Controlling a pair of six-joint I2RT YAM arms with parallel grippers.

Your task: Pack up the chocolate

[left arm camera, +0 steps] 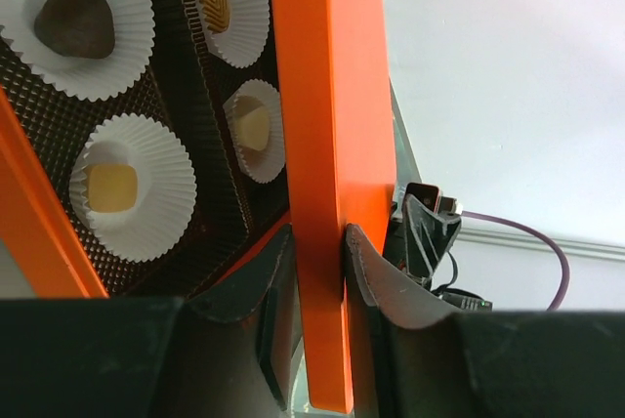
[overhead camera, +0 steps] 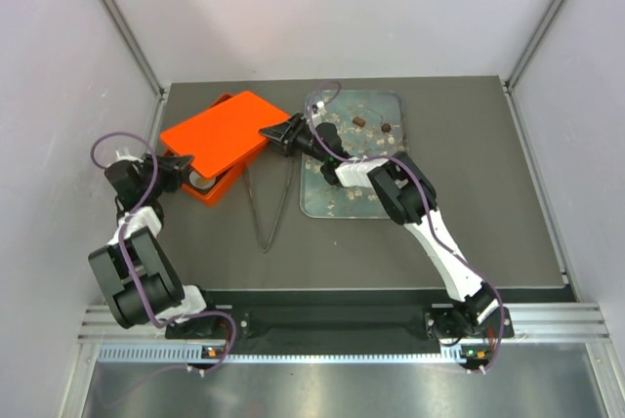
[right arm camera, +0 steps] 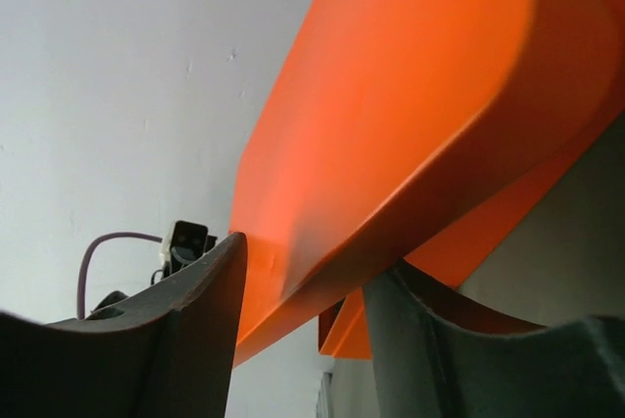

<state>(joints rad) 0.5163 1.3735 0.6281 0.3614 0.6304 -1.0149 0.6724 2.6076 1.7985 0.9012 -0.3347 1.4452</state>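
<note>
**Dark desk, orange box half covered**

Pale walls (overhead camera: 342,8) close round the matt desk (overhead camera: 469,223). A smooth orange lid (overhead camera: 217,130) lies askew over its box (overhead camera: 211,188). The box's black dimpled liner holds fluted white paper cups (left arm camera: 156,213), each with one chocolate (left arm camera: 76,20): dark, tan or cream. More pieces sit on the glassy tray (overhead camera: 337,205) beside it. The left claw (left arm camera: 319,252) pinches the lid's edge. The right claw (right arm camera: 305,271) straddles the far corner, and I cannot tell whether it grips.

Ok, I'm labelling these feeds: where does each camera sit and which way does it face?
Top: above and behind the bases, looking down on table, box, left arm, right arm.
Left wrist: looks along its fingers, clamped on the box, at filled cups.
Right wrist: looks past its fingers along the box's edge.
Shared: all see the box.
</note>
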